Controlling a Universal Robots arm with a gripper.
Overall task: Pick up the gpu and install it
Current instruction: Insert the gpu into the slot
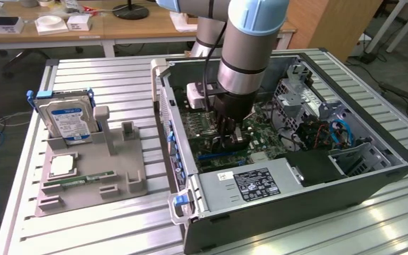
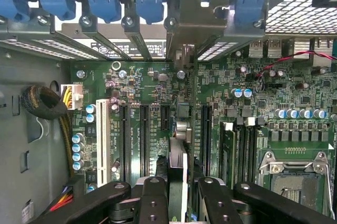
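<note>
gpu (image 2: pixel 178 174): inside the open case, centre of the exterior view. Seen edge-on, standing upright over the motherboard in line with the dark expansion slots. Its metal bracket (image 2: pixel 192 24) is at the case's rear wall, beside the blue clips. Cannot tell if the bottom edge is seated.
table (image 1: pixel 104 228): slatted metal top, carries the case and the parts tray.
computer case (image 1: pixel 374 180): lies on its side with the panel off, filling the exterior view's right half.
arm (image 1: pixel 250 48): grey and light blue, comes down from the upper centre of the frame straight into the case.
parts tray (image 1: pixel 119 180): grey moulded holder at the exterior view's left, well apart from the gpu.
motherboard (image 2: pixel 152 82): green, on the case floor beneath the card.
power supply (image 1: pixel 254 183): grey box with a black label, lower centre of the frame, just beside the gripper.
hard drive (image 1: pixel 66 117): silver with a blue label, upright in the tray, upper left of the frame.
gripper (image 2: pixel 179 195): black fingers (image 2: pixel 154 197) clamped on the gpu, one on each flat face.
RAM stick (image 1: pixel 80 181): slim and green, lying flat in the tray, lower left.
</note>
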